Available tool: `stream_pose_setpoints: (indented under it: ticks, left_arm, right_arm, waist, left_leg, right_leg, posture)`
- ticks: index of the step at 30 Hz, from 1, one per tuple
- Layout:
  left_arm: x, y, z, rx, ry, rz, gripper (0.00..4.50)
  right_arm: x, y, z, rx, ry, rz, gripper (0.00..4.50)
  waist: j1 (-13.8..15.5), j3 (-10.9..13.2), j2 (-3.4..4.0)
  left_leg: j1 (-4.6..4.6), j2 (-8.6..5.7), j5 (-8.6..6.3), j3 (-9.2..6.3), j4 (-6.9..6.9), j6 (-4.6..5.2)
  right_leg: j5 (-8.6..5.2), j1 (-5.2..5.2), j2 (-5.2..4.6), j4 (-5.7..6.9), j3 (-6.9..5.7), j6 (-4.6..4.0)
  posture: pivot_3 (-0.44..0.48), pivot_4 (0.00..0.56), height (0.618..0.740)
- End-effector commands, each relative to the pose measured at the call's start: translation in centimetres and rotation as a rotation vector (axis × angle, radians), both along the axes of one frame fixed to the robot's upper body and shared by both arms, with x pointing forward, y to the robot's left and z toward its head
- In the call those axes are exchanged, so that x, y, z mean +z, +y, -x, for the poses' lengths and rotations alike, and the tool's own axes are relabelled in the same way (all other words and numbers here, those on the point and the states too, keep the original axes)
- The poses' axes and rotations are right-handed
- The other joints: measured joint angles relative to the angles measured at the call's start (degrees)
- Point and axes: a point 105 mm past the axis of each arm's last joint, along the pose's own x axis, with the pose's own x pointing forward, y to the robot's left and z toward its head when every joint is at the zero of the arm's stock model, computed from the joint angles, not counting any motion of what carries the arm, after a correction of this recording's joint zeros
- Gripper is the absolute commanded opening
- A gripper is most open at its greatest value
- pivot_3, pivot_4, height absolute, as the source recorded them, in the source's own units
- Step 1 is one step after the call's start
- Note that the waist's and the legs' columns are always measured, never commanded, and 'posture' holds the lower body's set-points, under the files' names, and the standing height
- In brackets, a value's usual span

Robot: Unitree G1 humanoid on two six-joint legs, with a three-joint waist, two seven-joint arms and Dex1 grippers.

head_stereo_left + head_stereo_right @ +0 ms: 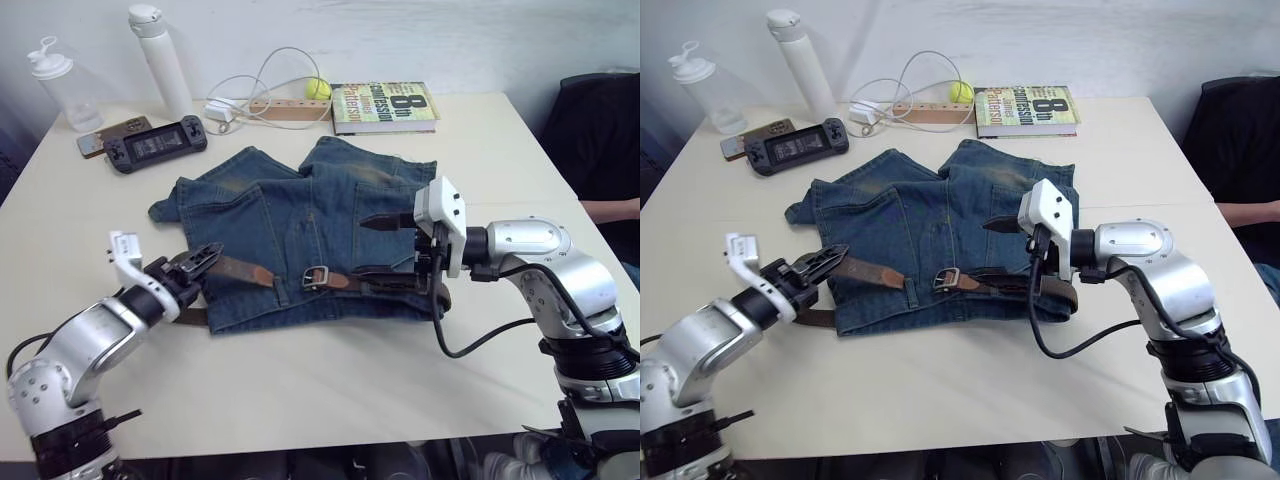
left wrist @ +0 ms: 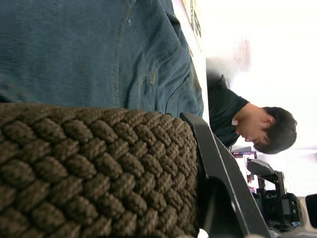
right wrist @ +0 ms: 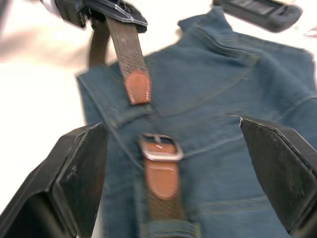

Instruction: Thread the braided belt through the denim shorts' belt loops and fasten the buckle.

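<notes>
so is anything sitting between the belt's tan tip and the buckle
Nothing visible does. The tan tip of the braided belt, held by the left gripper, lies apart from the buckle, with only denim shorts fabric and one belt loop between.

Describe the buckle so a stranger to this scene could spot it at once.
Find the denim shorts spread mid-table. Along their near waistband runs the braided belt. The buckle lies on that waistband about midway between the two grippers: a small silver metal frame on a tan leather tab, the only shiny metal on the denim.

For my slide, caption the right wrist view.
Open right gripper above silver buckle; left gripper holds tan-tipped braided belt.
</notes>
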Motion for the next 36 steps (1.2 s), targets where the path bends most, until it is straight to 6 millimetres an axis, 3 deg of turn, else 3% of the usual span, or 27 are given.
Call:
stream_pose_setpoints:
  ticks: [1,5,13,17,25,31,36]
  left_arm:
    - [0.4,1.1,1.6,0.040,-0.045,-0.004,0.00]
    - [0.5,1.9,2.6,0.116,-0.083,0.049,0.00]
    - [0.3,1.6,3.4,0.182,-0.109,0.133,0.00]
    - [-0.3,-0.2,3.1,0.163,-0.095,0.211,0.00]
    - [-1.5,-3.2,2.2,0.128,-0.034,0.330,0.00]
    - [-3.8,-3.9,1.3,0.135,0.024,0.212,0.00]
    - [-4.2,-4.5,0.9,0.113,0.024,0.150,0.00]
  right_arm:
    - [1.2,0.2,1.4,0.110,0.073,0.011,4.49]
    - [0.5,0.3,2.2,0.166,0.140,0.063,4.49]
    - [-1.2,0.9,2.7,0.211,0.156,0.126,4.49]
    - [-2.3,1.0,2.5,0.195,0.141,0.159,4.49]
    - [-2.3,1.1,2.3,0.170,0.143,0.131,4.49]
    - [-2.1,0.9,2.2,0.158,0.126,0.120,4.49]
    - [-1.9,0.8,2.3,0.157,0.128,0.115,4.49]
  waist:
    - [0.1,0.1,0.15]
    - [0.9,0.1,0.14]
    - [1.5,0.1,0.14]
    - [1.5,0.1,0.14]
    - [1.4,0.1,0.14]
    - [1.5,0.1,0.14]
    - [1.5,0.1,0.14]
  left_leg:
    - [0.00,-0.01,0.00,0.00,-0.01,0.01]
    - [-0.01,-0.03,-0.03,-0.06,-0.01,0.05]
    - [-0.08,-0.06,-0.11,-0.05,0.00,0.18]
    - [-0.08,-0.06,-0.11,-0.05,0.01,0.18]
    - [-0.08,-0.06,-0.11,-0.05,0.03,0.18]
    - [-0.08,-0.07,-0.11,-0.05,0.03,0.18]
    - [-0.09,-0.08,-0.11,-0.05,0.03,0.18]
  right_leg:
    - [0.00,0.00,-0.03,-0.02,0.02,0.00]
    - [0.00,0.04,-0.09,-0.08,-0.03,0.00]
    - [0.00,0.04,-0.13,-0.20,-0.05,0.01]
    - [0.01,0.04,-0.12,-0.18,-0.05,0.01]
    - [0.01,0.04,-0.10,-0.17,-0.06,0.02]
    - [0.01,0.05,-0.09,-0.17,-0.06,0.02]
    - [0.01,0.05,-0.09,-0.18,-0.07,0.02]
  posture:
    - [0.000,0.150,0.735]
    - [0.000,0.150,0.735]
    - [0.000,0.150,0.735]
    - [0.000,0.150,0.735]
    - [0.000,0.150,0.735]
    - [0.000,0.150,0.735]
    - [0.000,0.150,0.735]
